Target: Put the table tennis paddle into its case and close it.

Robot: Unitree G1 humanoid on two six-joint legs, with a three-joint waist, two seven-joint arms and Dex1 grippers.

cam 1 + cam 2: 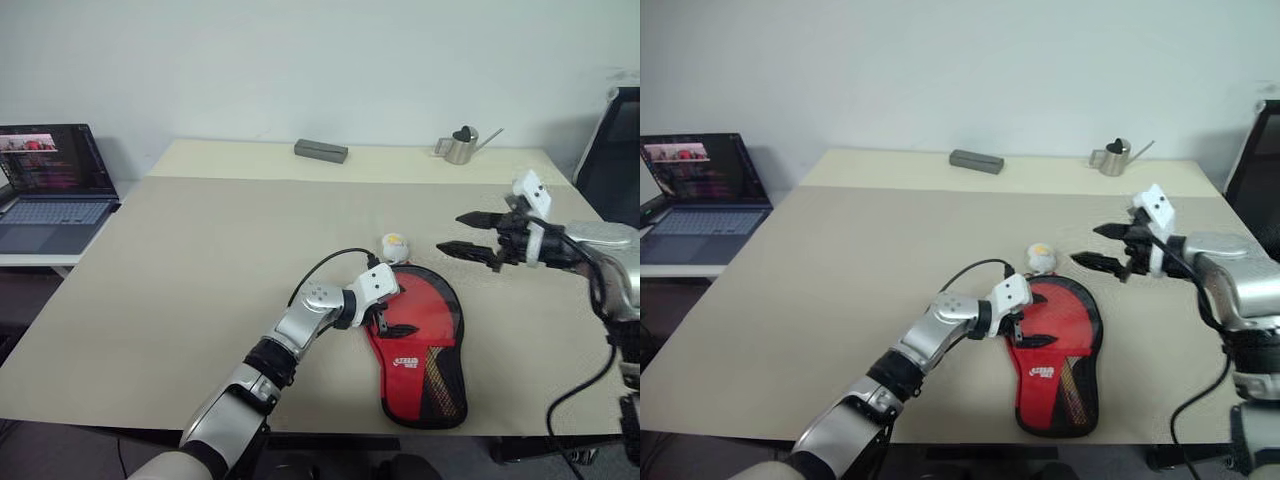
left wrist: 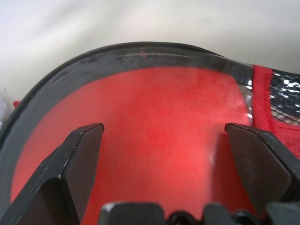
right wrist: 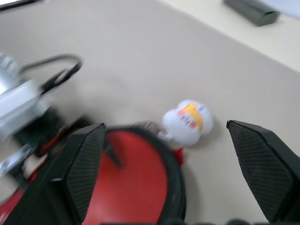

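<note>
Red paddle-shaped soft zip case [image 1: 420, 345] with black zipper edging lying flat near the front edge of the beige table [image 1: 200, 270], its rounded end pointing away from the robot and a small white-yellow charm [image 1: 394, 246] just beyond that end. Left gripper [image 1: 390, 318], fingers spread, poised over the case's round red face, holding nothing. Right gripper [image 1: 478, 235], fingers likewise spread and empty, raised above the table to the right of the charm. Grey rectangular box [image 1: 321, 151] and small metal watering can [image 1: 462, 146] stand at the far edge
</note>
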